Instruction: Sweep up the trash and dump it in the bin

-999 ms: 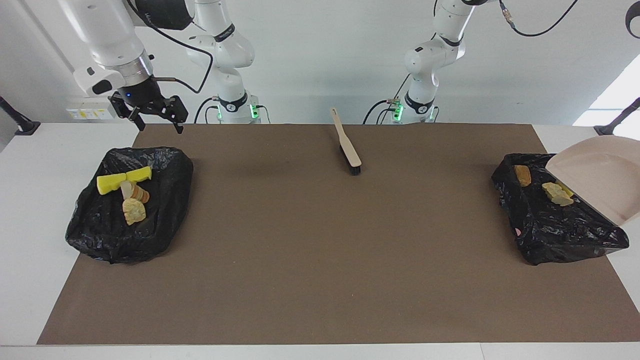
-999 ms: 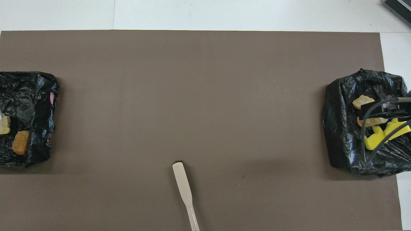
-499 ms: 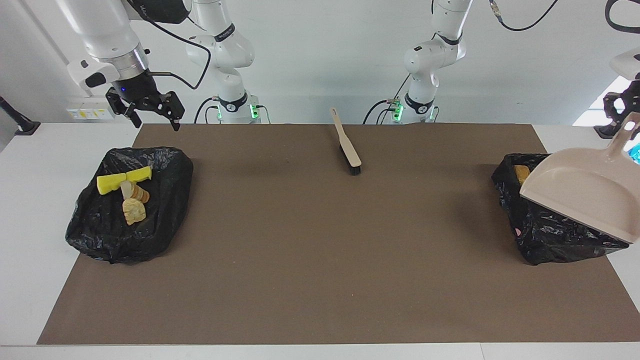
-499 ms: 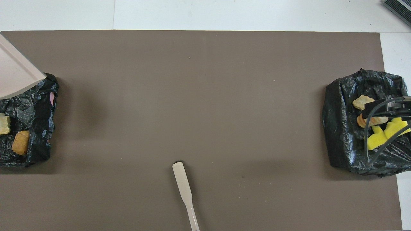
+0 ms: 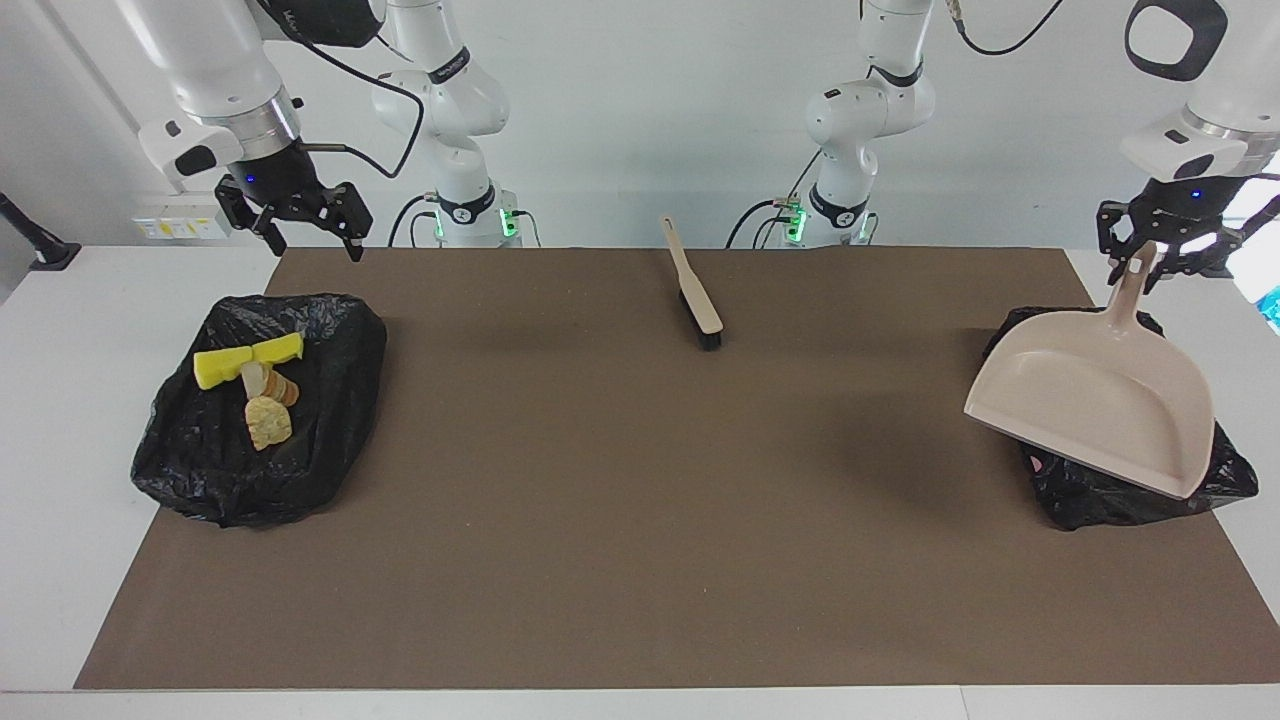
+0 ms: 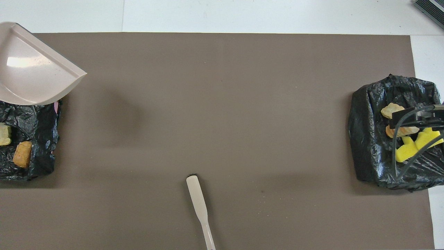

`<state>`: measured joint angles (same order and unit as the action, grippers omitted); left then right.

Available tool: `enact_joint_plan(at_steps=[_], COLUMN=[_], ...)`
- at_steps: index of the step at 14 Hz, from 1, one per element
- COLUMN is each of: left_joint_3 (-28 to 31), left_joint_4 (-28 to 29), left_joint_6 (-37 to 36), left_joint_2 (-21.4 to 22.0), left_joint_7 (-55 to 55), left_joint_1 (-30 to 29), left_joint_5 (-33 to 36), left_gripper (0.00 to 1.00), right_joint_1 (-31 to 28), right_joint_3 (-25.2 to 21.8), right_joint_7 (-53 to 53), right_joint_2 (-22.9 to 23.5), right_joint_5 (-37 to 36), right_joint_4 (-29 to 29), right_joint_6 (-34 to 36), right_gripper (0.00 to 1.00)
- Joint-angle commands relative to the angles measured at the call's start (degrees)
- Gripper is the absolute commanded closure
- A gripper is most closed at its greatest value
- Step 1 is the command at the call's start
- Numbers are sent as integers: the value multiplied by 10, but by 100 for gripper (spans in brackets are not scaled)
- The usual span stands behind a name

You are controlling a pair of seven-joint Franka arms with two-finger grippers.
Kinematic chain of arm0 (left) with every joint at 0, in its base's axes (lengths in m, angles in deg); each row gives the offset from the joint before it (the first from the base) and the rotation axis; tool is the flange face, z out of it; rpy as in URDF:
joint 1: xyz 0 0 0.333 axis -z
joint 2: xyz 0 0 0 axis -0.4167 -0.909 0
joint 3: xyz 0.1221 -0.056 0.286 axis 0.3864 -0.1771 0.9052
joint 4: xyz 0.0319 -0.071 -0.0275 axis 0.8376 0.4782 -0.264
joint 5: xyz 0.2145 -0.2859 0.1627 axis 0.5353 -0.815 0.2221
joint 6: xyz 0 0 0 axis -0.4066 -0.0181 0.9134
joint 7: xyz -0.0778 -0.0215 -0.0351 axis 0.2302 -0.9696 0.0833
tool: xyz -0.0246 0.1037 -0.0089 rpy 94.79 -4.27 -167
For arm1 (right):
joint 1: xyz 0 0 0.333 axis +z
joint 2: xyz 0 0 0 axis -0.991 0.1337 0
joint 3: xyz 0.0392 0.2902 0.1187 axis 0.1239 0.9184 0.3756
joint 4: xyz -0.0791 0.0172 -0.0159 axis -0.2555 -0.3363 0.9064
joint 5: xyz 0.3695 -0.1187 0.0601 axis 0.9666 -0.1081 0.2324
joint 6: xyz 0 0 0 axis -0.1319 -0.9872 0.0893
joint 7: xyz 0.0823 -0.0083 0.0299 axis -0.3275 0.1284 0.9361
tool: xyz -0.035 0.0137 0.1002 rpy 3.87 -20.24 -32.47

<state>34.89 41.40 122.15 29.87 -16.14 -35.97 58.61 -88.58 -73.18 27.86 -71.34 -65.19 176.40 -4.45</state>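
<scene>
Two arms: left fingers point(image 5: 1143, 262) clamp dustpan point(image 5: 1095, 400) handle; right fingers point(image 5: 300, 226) spread; no legible writing.

My two glossy white round-jointed arms point(image 5: 865, 100), black bands at joints. Green lights glowing at my bases point(image 5: 508, 222). Black cable point(image 5: 400, 100) looping along right arm; another trails off left arm. Black linkage-style left gripper point(image 5: 1168, 262) and matching right gripper point(image 5: 300, 235) under white wrist housings, small blue light on each. Black ring-shaped part high on left arm.
</scene>
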Motion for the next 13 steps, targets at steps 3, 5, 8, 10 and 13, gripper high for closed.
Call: enact_joint_plan(at_steps=[3,5,8,10,13], left_joint_3=[10,10,10,10,10], left_joint_4=[63,75,109,116,116], left_joint_6=[10,18,65,98,116], left_joint_2=[29,21,17,0,-36], left_joint_7=[209,322,442,463,494], left_joint_1=[98,151,222,257,311], left_joint_5=[-22,-22,-26,-56,-66], left_gripper=[100,100,100,100,100], right_joint_1=[-2,-2,-2,-2,-2], right_joint_3=[1,1,1,1,1], right_joint_7=[5,5,5,5,5], right_joint_2=[-11,-11,-11,-11,-11], right_joint_5=[8,8,8,8,8], right_joint_4=[8,8,8,8,8], right_joint_6=[-1,-1,-1,-1,-1], right_gripper=[0,0,0,0,0])
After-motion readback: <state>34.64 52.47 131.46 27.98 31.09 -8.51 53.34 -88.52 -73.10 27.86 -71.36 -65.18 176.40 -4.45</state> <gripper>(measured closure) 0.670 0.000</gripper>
